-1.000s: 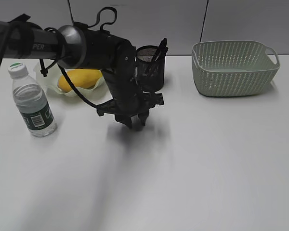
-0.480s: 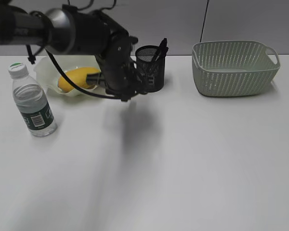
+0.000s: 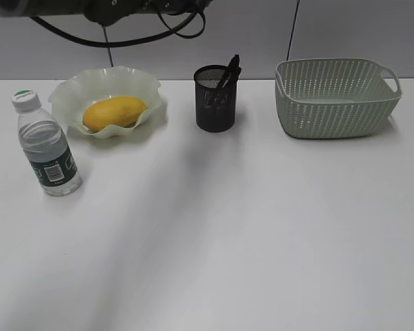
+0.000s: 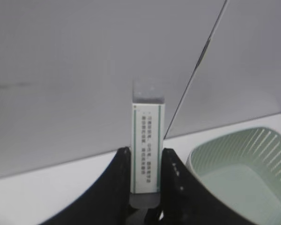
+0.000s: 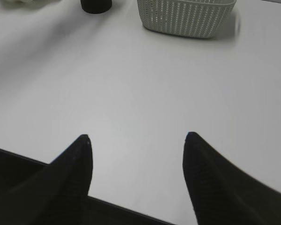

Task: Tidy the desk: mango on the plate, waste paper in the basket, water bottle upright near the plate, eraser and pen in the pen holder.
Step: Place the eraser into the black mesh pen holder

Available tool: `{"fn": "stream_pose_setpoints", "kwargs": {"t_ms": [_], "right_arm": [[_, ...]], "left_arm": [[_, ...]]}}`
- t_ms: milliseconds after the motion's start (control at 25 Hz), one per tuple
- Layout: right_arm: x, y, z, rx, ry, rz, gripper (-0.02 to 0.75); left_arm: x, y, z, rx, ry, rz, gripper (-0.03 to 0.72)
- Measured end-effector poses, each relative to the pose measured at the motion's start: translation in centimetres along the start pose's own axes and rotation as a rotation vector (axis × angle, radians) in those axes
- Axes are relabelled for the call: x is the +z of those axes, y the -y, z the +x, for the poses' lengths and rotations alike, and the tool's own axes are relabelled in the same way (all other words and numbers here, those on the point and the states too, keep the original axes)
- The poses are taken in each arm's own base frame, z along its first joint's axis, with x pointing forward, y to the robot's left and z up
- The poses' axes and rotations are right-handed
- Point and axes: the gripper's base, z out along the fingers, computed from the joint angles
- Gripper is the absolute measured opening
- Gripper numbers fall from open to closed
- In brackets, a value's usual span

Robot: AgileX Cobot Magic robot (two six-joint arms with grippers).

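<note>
My left gripper (image 4: pixel 146 152) is shut on the eraser (image 4: pixel 148 136), a white block with green-edged print that stands upright between the jaws, high above the desk (image 3: pixel 228 227). In the exterior view only the left arm (image 3: pixel 124 10) shows, at the top edge. The mango (image 3: pixel 114 112) lies in the wavy plate (image 3: pixel 69 93). Left of the plate the water bottle (image 3: pixel 47 145) stands upright. The black pen holder (image 3: pixel 215 103) has a pen (image 3: pixel 230 70) in it. The basket (image 3: pixel 338 96) sits at the back right. No waste paper is in view. My right gripper (image 5: pixel 136 138) is open over bare desk.
The wall with a dark seam fills the left wrist view behind the eraser, with the basket (image 4: pixel 243 164) below right. The right wrist view shows the basket (image 5: pixel 185 16) and the pen holder's base (image 5: pixel 96 5) far ahead.
The left arm rose from the desk in front of the pen holder to the top of the exterior view. Its jaws narrowed onto the eraser. The right arm stayed still.
</note>
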Motion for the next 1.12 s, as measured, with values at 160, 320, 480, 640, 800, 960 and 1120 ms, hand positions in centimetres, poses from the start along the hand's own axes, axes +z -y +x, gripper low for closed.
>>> {"fn": "stream_pose_setpoints", "kwargs": {"t_ms": [160,320,480,640,800,960,1120], "right_arm": [[0.0,0.0,0.0,0.000,0.000,0.000,0.454],[0.0,0.0,0.0,0.000,0.000,0.000,0.430],[0.0,0.0,0.0,0.000,0.000,0.000,0.426],[0.0,0.0,0.0,0.000,0.000,0.000,0.424],[0.0,0.0,0.0,0.000,0.000,0.000,0.424],[0.0,0.0,0.0,0.000,0.000,0.000,0.424],[0.0,0.0,0.0,0.000,0.000,0.000,0.424]], "left_arm": [[2.1,-0.4,1.7,0.035,0.067,0.086,0.141],[4.1,-1.0,4.6,0.051,0.035,0.102,0.141],[5.2,-2.3,6.3,0.052,0.014,0.095,0.141],[5.4,-3.1,6.5,0.048,0.008,0.080,0.141],[5.7,-3.2,7.0,0.049,-0.004,0.077,0.174],[5.7,-3.2,7.1,0.049,-0.002,0.079,0.325],[5.7,-3.2,7.0,0.049,-0.002,0.079,0.414]]}}
